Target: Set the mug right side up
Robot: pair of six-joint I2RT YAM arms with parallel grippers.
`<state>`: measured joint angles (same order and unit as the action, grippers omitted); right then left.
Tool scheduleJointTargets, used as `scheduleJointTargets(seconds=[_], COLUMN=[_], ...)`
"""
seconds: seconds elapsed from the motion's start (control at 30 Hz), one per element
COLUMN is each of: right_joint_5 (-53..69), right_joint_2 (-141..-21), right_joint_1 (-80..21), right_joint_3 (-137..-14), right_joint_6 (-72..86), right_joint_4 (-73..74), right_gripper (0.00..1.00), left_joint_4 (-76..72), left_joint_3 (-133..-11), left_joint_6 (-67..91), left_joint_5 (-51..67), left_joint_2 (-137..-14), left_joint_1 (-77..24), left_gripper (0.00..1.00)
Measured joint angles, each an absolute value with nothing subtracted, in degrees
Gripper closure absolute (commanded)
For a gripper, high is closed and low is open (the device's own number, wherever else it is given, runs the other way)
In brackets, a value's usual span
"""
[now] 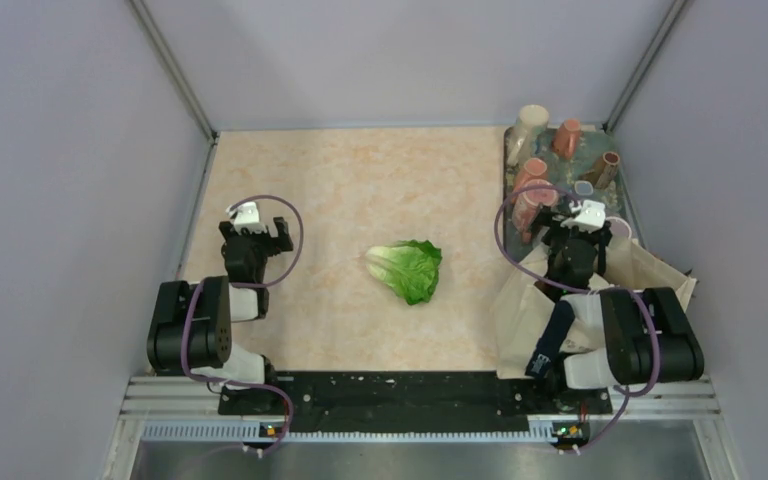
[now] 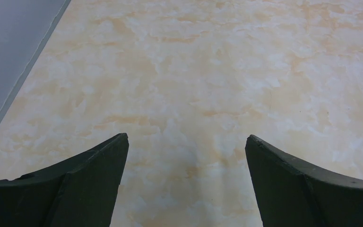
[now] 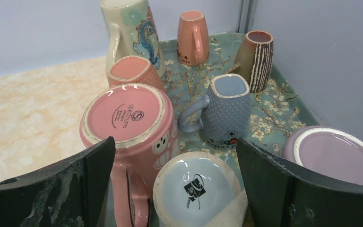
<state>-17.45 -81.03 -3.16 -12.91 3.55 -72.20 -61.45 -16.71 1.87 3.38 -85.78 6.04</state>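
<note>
Several mugs stand upside down on a floral tray (image 3: 283,109) at the back right. Nearest in the right wrist view are a pink mug (image 3: 125,116), a light blue mug (image 3: 196,189) with a logo on its base, a blue dotted mug (image 3: 227,111) and a lavender mug (image 3: 333,153). My right gripper (image 3: 175,146) is open and empty just above the pink and light blue mugs; it also shows in the top view (image 1: 578,225). My left gripper (image 1: 255,228) is open and empty over bare table (image 2: 186,142) at the left.
A green lettuce (image 1: 410,268) lies mid-table. A crumpled paper bag (image 1: 520,310) sits under my right arm, its edge touching the light blue mug. A cream seahorse mug (image 3: 132,30), an orange mug (image 3: 191,35) and a brown striped mug (image 3: 255,56) stand further back. Walls close in on three sides.
</note>
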Motion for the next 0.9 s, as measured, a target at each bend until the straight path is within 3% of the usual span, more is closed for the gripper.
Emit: scheduleJointTargets(seconds=[0.13, 0.37, 0.47, 0.6, 0.7, 0.8, 0.9], right_joint_5=[-18.1, -18.2, -15.9, -14.8, -13.5, -12.6, -13.0], right_joint_2=[-76.5, -66.2, -66.2, -68.9, -73.9, -81.1, -87.0], right_joint_1=[-3.2, -3.2, -3.3, -6.0, -9.0, -10.3, -10.3], right_joint_3=[-15.6, -30.6, -39.9, -52.4, -60.4, -67.6, -70.5], right_joint_6=[3.6, 5.7, 7.6, 8.4, 8.6, 8.7, 9.0], right_joint_4=[-62.0, -29.9, -17.3, -1.4, 9.7, 20.6, 28.8], right_gripper=[0.03, 0.10, 0.11, 0.11, 0.22, 0.32, 0.33], left_joint_4=[-61.5, -59.3, -45.2, -19.4, -9.7, -1.8, 6.3], left_joint_3=[-16.7, -17.1, -23.9, -48.1, -59.5, -62.9, -62.9], left_joint_6=[1.9, 1.8, 1.6, 0.4, -0.6, -1.1, -1.4], left_joint_5=[3.4, 5.2, 8.1, 11.4, 15.4, 20.1, 23.3], left_joint_2=[-85.8, -85.3, -83.4, -85.6, -86.5, -86.5, -87.4], left_joint_1=[6.0, 6.2, 6.7, 7.0, 7.1, 7.2, 7.2], left_gripper=[0.01, 0.01, 0.01, 0.01, 0.01, 0.04, 0.06])
